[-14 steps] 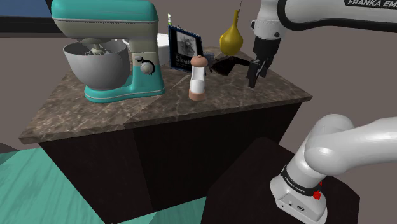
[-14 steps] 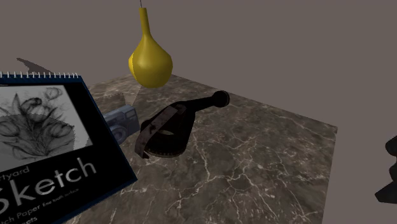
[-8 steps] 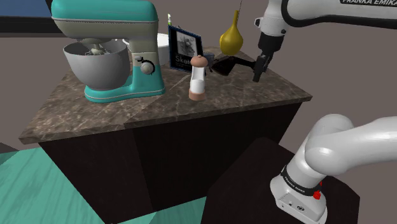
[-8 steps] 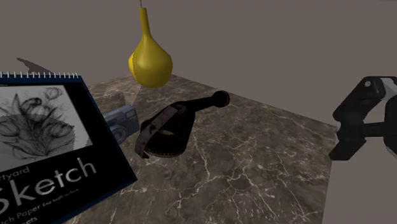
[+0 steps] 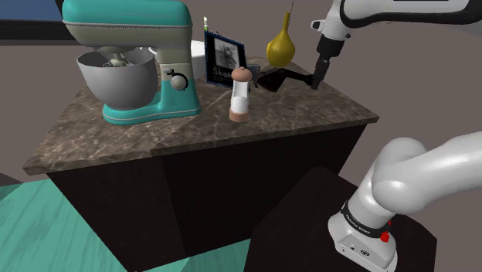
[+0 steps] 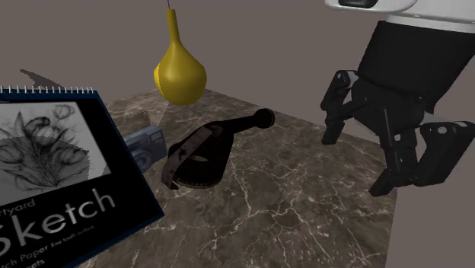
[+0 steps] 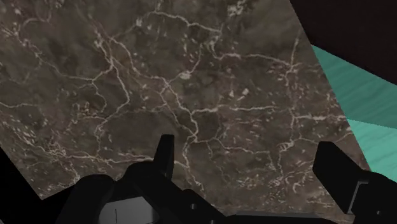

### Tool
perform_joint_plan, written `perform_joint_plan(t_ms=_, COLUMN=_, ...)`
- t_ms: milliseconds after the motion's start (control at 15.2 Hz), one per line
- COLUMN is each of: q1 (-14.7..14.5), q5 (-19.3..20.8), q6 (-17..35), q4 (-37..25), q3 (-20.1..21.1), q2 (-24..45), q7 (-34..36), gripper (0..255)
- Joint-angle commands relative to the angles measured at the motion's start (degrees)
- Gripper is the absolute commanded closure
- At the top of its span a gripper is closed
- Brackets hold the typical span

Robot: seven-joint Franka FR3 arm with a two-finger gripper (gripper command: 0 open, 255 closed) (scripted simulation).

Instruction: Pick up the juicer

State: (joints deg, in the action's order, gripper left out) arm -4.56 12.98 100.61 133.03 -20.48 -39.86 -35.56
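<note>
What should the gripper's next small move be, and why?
Probably shift the gripper toward the juicer, aiming at its handle. It hangs open above bare marbled countertop, off to the juicer's right in the second exterior view, touching nothing.

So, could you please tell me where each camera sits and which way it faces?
Shoulder view: beside and behind the stand, looking down over the dark veined counter; the white arm shows.
Second exterior view: low over the counter, facing the juicer and open gripper.
Wrist view: on the hand, looking down at bare counter between its fingers.
Shared: the two exterior views both show juicer, gripper and yellow vase.
</note>
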Motion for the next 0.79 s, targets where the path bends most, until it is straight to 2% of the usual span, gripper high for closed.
perform_joint_plan(t_ms=0, q1=-1.4, q5=-0.1, q6=1.4, q4=-2.5, q3=-4.0, q2=2.7, q7=-6.5, gripper=0)
perform_joint_plan(t_ms=198, q1=-4.3, q5=-1.8, q6=3.6, q4=-7.2, q3=-10.2, q2=8.1, q7=-15.9, gripper=0)
perform_joint_plan(t_ms=396, q1=-8.1, q5=-5.2, q6=4.9, q4=-12.9, q3=-16.9, q2=14.6, q7=-25.9, gripper=0)
perform_joint_plan(t_ms=594, q1=-12.2, q5=-11.1, q6=5.2, q4=-19.8, q3=-24.1, q2=22.6, q7=-36.9, gripper=0)
perform_joint_plan(t_ms=726, q1=-14.8, q5=-17.1, q6=4.3, q4=-25.1, q3=-29.3, q2=29.3, q7=-45.2, gripper=0)
